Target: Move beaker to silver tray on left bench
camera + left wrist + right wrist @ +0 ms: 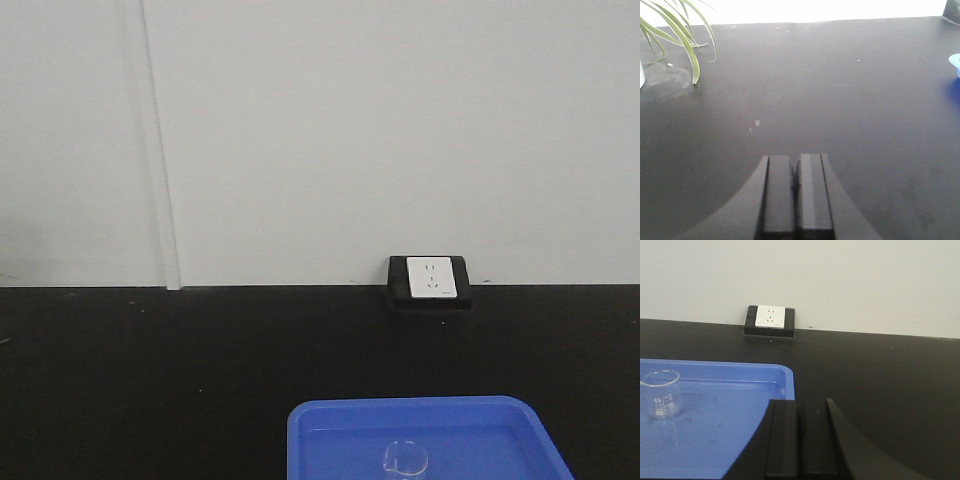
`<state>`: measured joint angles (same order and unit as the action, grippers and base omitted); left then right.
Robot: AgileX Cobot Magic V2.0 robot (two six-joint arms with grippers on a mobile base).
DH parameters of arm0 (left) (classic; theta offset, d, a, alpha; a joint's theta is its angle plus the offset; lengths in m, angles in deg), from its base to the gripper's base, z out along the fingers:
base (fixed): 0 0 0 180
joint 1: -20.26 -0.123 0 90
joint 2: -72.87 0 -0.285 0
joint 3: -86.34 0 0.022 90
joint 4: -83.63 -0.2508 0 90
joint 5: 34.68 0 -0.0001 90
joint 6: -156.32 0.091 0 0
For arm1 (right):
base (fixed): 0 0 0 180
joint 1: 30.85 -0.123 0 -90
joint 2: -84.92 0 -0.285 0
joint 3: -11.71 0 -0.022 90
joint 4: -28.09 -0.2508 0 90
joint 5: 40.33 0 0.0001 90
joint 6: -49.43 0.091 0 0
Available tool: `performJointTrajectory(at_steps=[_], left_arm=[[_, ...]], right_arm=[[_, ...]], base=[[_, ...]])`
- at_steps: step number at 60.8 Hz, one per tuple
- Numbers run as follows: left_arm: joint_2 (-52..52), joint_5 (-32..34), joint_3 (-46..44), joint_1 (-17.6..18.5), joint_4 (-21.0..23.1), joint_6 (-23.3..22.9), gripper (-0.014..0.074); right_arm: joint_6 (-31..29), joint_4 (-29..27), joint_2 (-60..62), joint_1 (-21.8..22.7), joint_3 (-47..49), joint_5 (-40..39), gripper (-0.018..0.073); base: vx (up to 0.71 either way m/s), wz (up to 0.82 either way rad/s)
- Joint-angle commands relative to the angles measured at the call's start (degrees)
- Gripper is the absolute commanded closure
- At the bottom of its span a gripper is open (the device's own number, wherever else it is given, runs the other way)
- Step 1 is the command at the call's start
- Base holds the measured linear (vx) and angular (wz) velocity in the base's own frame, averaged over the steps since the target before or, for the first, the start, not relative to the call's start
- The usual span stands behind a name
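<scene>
A: Where's the beaker?
B: Beaker (pixel 661 394) stands upright in the blue tray (pixel 740 410), apart from the rim. It's clear glass, cylindrical, with printed marks.
A: Room around it?
B: Smooth tray floor lies open on all sides of it, inside a raised rim with rounded corners. The tray sits on a matte black bench (pixel 150 370) with wide flat top to its left. A socket block (pixel 431 277) sits at the back edge by the wall; plant leaves (pixel 685 35) hang over the far left.
A: Grippers?
B: Left gripper (pixel 796 160) is clenched on nothing, over the bench. Right gripper (pixel 799 402) is also clenched and empty, at the tray's right edge, well apart from the beaker.
</scene>
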<state>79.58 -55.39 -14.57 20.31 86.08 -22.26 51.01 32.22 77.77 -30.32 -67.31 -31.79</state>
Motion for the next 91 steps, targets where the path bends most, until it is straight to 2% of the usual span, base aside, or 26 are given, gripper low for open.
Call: performJointTrajectory(at_steps=[1,58,65,80,86,91], left_arm=[[-0.3,4.5,1.1,0.2,0.4,0.0,0.0595],[-0.3,4.5,1.1,0.2,0.4,0.0,0.0595],[-0.3,4.5,1.1,0.2,0.4,0.0,0.0595],[-0.3,4.5,1.1,0.2,0.4,0.0,0.0595],[-0.3,4.5,1.1,0.2,0.4,0.0,0.0595],[-0.3,4.5,1.1,0.2,0.4,0.0,0.0595]], right_arm=[[0.0,0.7,0.6,0.2,-0.3,-4.8,0.0571],[0.0,0.6,0.6,0.2,-0.3,-5.4,0.0571],[0.0,0.6,0.6,0.2,-0.3,-8.1,0.0571],[0.6,0.6,0.6,0.3,0.1,-21.5,0.0571],[3.5,0.2,-0.3,0.3,2.7,-21.7,0.0571],[4.1,0.2,-3.2,0.3,7.2,-18.8,0.0571]], base=[[0.00,0.00],[0.00,0.00],[0.00,0.00],[0.00,0.00],[0.00,0.00],[0.00,0.00]])
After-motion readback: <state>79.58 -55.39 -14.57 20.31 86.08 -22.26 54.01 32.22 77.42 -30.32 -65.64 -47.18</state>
